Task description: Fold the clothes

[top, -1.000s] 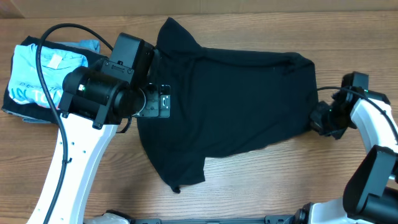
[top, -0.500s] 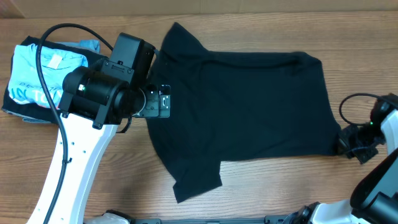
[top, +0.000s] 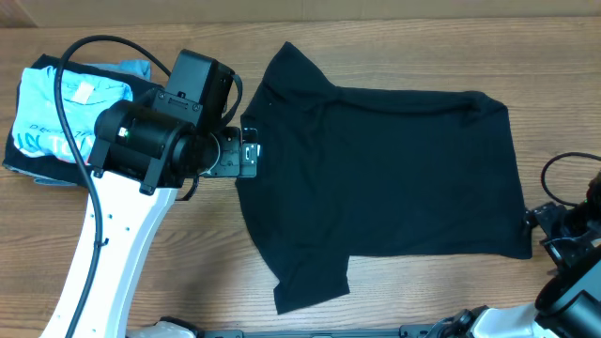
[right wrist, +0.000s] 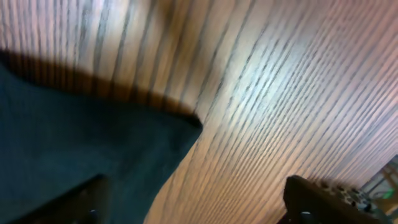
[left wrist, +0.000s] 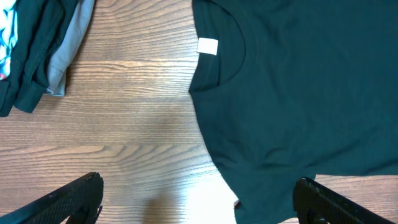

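shirt corner (right wrist: 163,138) released from right hand (right wrist: 196,194)

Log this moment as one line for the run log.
black shirt: flat on table, unfolded | left fingers: open near collar | right fingers: open at hem corner | folded pile: table's left end

We're looking at what appears to be a robotics lab bench rather than a home laundry corner. A wood-grain table (top: 423,291) fills the overhead view. A white arm (top: 113,244) with a bulky black motor housing comes in from seven o'clock, with a thick black cable (top: 58,94) looping over it toward ten. A second arm (top: 573,291) sits at four o'clock, trailing a thin cable (top: 547,169) of its own. The household things here are a black T-shirt (top: 394,178) spread flat at centre and a folded stack (top: 56,113) of clothes at ten o'clock. A plain tan edge (top: 376,7) runs along twelve o'clock.
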Available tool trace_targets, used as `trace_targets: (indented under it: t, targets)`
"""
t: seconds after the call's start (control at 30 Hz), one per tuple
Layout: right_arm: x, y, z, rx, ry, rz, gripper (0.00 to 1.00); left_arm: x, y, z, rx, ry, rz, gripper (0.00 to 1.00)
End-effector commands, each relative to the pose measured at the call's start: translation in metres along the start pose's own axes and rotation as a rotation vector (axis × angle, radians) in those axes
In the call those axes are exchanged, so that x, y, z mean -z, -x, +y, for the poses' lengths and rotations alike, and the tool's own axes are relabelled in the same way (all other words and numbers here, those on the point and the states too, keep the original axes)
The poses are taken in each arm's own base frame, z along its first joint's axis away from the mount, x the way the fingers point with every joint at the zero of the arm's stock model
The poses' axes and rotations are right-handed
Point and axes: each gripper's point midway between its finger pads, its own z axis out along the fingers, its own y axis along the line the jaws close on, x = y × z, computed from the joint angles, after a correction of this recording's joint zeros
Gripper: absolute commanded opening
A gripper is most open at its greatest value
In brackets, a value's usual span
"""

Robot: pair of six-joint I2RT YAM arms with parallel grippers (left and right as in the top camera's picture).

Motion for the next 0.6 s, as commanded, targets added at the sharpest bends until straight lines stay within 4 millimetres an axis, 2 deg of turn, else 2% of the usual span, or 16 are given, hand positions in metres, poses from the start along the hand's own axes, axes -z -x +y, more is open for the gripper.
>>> trace_targets:
  t: [0.0, 0.3, 0.43, 0.57]
  targets:
    - [0.009, 0.008, 0.004, -0.010, 0.036, -0.042, 0.98, -0.001, -0.001, -0.003, 0.007, -0.005, 0.006, 1.00]
    - [0.014, 0.001, 0.034, 0.076, 0.206, 0.003, 1.00, -0.001, -0.001, -0.003, 0.007, -0.005, 0.006, 1.00]
    - [0.024, -0.012, 0.067, 0.119, 0.400, 0.066, 1.00, -0.001, -0.001, -0.003, 0.007, -0.005, 0.006, 1.00]
    - [0.035, -0.039, 0.104, 0.266, 0.515, 0.115, 1.00, -0.001, -0.001, -0.003, 0.007, -0.005, 0.006, 1.00]
